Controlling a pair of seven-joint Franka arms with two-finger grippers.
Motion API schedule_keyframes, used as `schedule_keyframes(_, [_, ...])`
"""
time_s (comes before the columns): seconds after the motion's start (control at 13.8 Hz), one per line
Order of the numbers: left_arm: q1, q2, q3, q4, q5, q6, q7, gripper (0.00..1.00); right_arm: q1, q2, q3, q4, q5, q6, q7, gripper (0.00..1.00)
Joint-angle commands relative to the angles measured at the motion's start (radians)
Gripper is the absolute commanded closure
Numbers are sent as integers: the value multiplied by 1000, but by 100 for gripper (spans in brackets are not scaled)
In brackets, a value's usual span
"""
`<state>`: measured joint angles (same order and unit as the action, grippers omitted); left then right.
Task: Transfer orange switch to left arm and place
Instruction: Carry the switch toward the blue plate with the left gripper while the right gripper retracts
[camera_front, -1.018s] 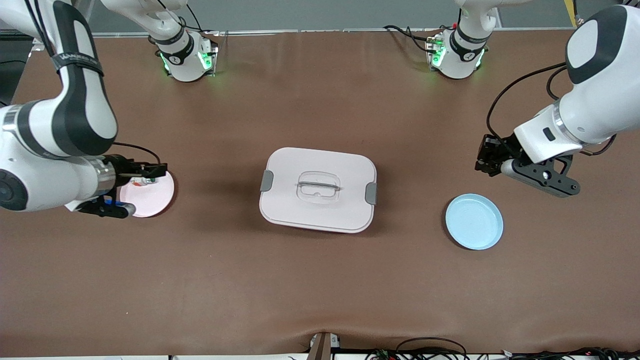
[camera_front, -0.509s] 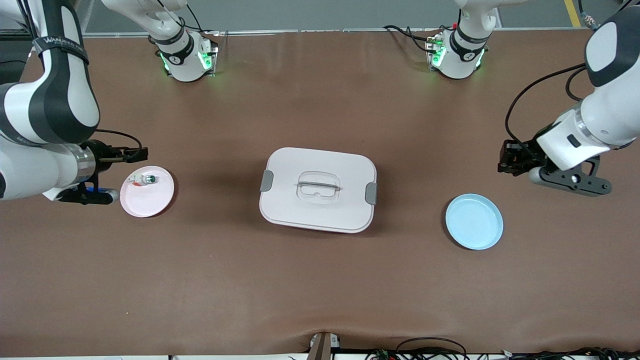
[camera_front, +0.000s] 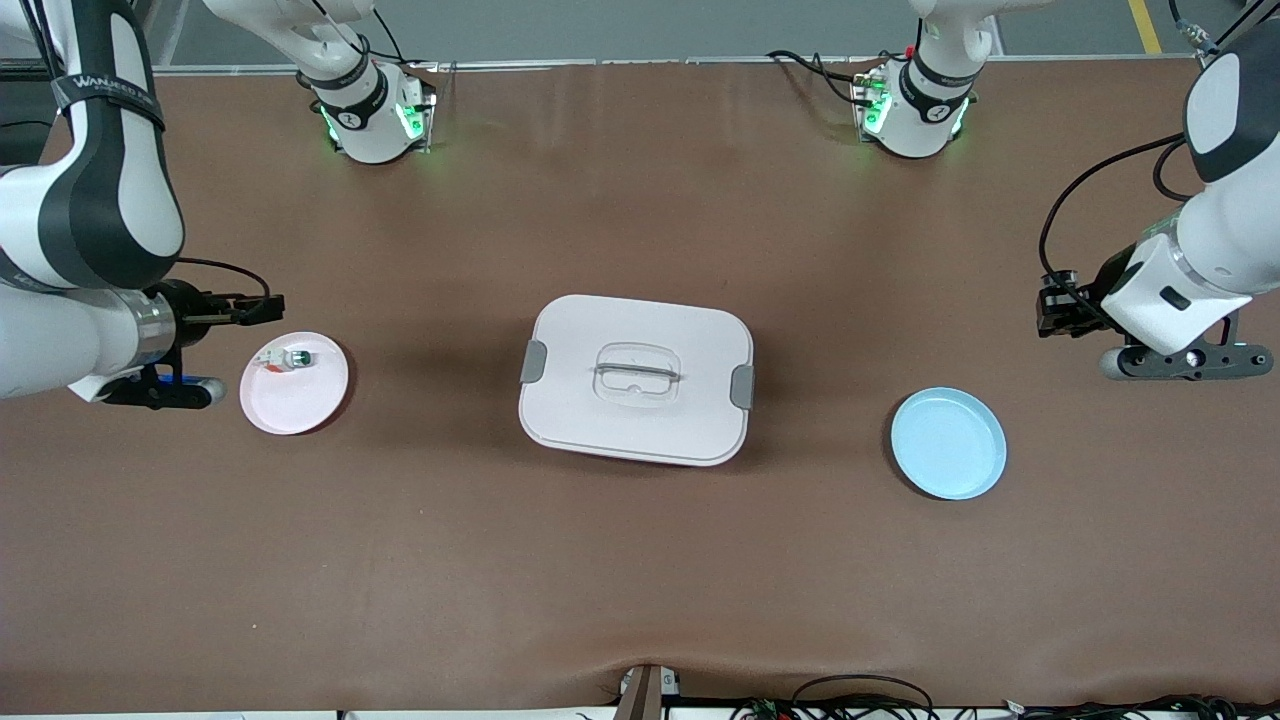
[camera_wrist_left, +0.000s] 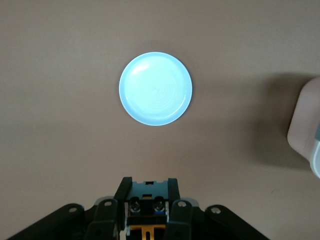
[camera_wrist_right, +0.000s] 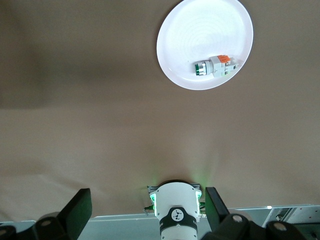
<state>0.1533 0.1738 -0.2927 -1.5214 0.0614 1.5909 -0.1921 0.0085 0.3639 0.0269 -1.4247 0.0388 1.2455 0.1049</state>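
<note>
My left gripper (camera_front: 1048, 312) hangs over bare table near the left arm's end, beside the blue plate (camera_front: 948, 443). In the left wrist view the left gripper (camera_wrist_left: 148, 184) is shut on the orange switch (camera_wrist_left: 146, 199), a small black block with an amber part. The switch does not show in the front view. My right gripper (camera_front: 262, 308) is open and empty beside the pink plate (camera_front: 295, 385). In the right wrist view the right gripper (camera_wrist_right: 148, 200) has its jaws wide apart. The white box (camera_front: 636, 378) sits mid-table between the two plates.
A white-and-green switch (camera_front: 287, 360) with a red bit lies on the pink plate, and it also shows in the right wrist view (camera_wrist_right: 215, 66). The blue plate (camera_wrist_left: 155, 89) is bare. The box's edge (camera_wrist_left: 306, 131) shows in the left wrist view. The arm bases (camera_front: 370, 110) stand along the table's back edge.
My right gripper has drawn back off the pink plate toward the right arm's end. My left gripper has moved toward the left arm's end, away from the blue plate.
</note>
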Motion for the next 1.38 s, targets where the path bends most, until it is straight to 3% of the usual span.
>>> schedule_keyframes(0.0, [11, -13, -3, -8, 21, -15, -163, 100, -19, -11, 13, -3, -8, 6, -14, 0])
schedule_keyframes(0.29, [14, -11, -5, -8, 14, -15, -574, 100, -19, -11, 13, 18, -20, -4, -7, 0])
schedule_keyframes(0.65, [17, -11, -5, -17, 6, 3, -863, 100, -67, -11, 13, 92, -20, -27, -4, 0])
schedule_keyframes(0.95, [15, -11, -3, -74, 14, 130, -1128, 100, -76, -20, 10, 99, -19, -83, -2, 0])
schedule_keyframes(1.31, [17, -11, -3, -141, 21, 201, -1208, 100, -49, -40, 21, 93, -17, -64, -1, 0])
